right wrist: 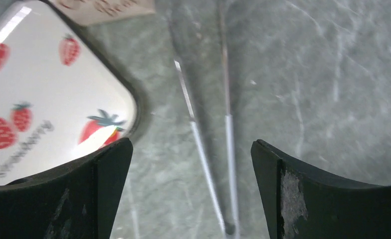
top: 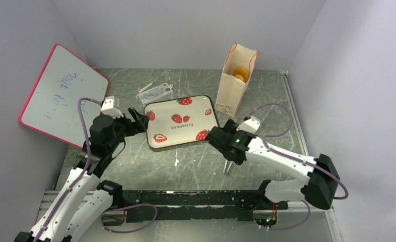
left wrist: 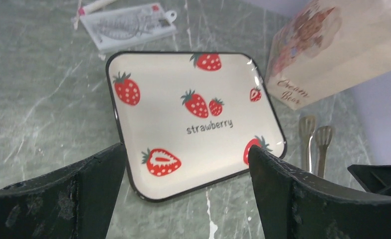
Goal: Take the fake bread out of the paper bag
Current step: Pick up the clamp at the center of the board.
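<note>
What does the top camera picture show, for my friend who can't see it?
A tall paper bag stands open at the back of a table with orange fake bread inside. A strawberry tray lies nearer, between the left arm and the right arm.

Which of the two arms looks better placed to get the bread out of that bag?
Probably the right. The right gripper, open, hovers over the tongs near the paper bag, where fake bread shows inside. The left gripper, also open, is beyond the tray, farther away.
</note>
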Motion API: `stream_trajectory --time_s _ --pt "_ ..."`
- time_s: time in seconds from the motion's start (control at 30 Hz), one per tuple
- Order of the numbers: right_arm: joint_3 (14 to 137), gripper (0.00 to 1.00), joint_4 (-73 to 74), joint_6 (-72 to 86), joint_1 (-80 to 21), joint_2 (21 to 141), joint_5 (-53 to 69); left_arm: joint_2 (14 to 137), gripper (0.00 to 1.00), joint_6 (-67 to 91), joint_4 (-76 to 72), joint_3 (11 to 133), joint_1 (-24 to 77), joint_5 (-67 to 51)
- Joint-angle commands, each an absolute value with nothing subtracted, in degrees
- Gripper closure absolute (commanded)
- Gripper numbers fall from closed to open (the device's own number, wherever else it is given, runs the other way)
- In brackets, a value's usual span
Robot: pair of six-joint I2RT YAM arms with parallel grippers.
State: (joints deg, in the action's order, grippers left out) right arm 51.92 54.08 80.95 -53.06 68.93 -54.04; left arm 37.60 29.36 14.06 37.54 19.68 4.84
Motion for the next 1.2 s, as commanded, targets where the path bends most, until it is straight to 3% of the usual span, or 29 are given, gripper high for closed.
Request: stream_trajectory --time_s 0.0,0.17,0.3,0.53,0.9,1.17 --pt "52.7 0.06 71.9 99.0 -56.4 75.1 -57.0 38.3 0.04 30.8 21.7 38.1 20.9 6.1" --pt "50.7 0.16 73.8 103.3 -58.0 78.6 -54.0 39.7 0.04 30.5 22.6 37.2 21.2 3.8" --pt "46.4 0.22 75.2 107.5 -58.2 74.0 -53.9 43.2 0.04 29.6 22.3 37.8 22.4 0.7" --pt "38.2 0.24 56.4 88.8 -51.4 63.1 -52.9 48.3 0.04 28.1 20.5 38.3 28.5 2.5" --pt "33.4 0.24 32.1 67.4 -36.7 66.9 -43.7 55.8 0.04 26.2 18.7 41.8 35.7 6.1" --pt "33.0 0.26 25.1 62.9 -34.1 73.3 -39.9 58.1 0.04 25.4 17.7 43.1 36.5 6.4"
